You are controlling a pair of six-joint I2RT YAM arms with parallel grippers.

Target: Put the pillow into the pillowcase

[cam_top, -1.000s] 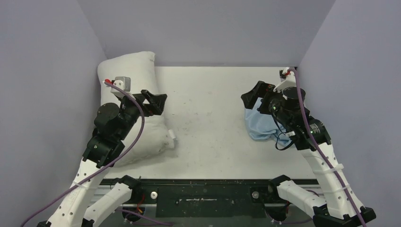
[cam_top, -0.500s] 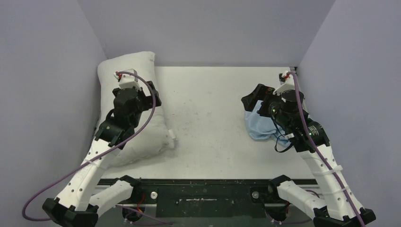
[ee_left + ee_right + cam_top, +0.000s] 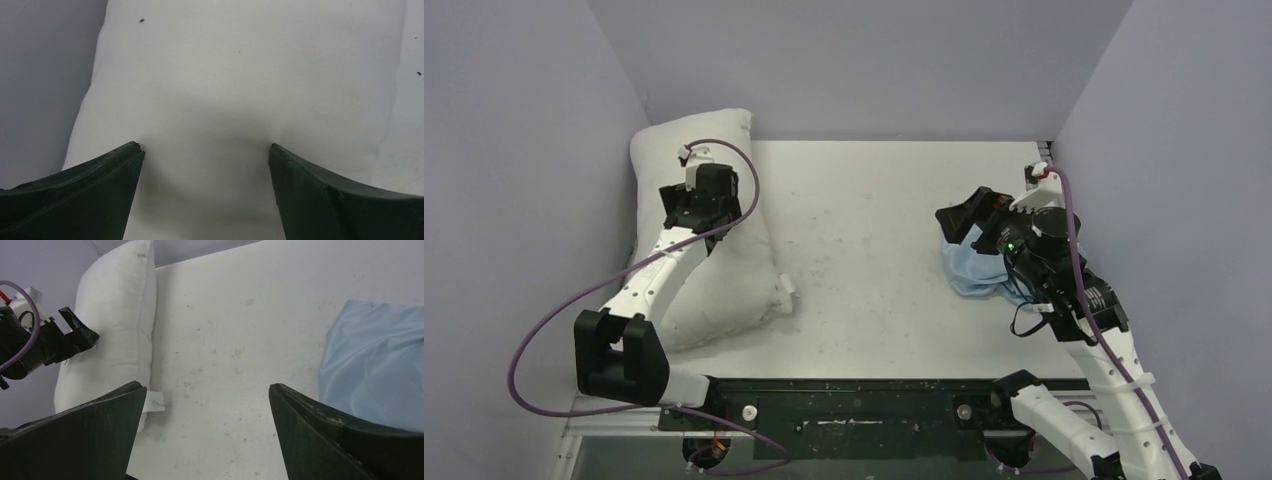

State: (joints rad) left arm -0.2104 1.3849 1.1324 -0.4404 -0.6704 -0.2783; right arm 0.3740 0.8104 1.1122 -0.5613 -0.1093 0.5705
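The pillow point(image 3: 724, 275), plump and off-white, lies along the table's left side with its far end against the left wall. Its small white tag point(image 3: 786, 285) sticks out at the near right seam. My left gripper point(image 3: 704, 215) is open and points down onto the pillow's middle; in the left wrist view the pillow point(image 3: 240, 75) fills the space between the fingertips of the left gripper point(image 3: 205, 147). The light-blue pillowcase point(image 3: 972, 270) lies crumpled at the right. My right gripper point(image 3: 961, 212) is open and empty above its far left edge. In the right wrist view the pillowcase point(image 3: 372, 355) is right of the right gripper point(image 3: 206, 386).
The white table point(image 3: 864, 230) is scuffed between pillow and pillowcase. Purple-grey walls close in the left, back and right. The right wrist view also shows the pillow point(image 3: 117, 325) and its tag point(image 3: 155, 401). A black rail point(image 3: 854, 400) runs along the near edge.
My left arm has lowered and its gripper has turned from pointing right to pointing down on the pillow. My right gripper has barely moved over the pillowcase.
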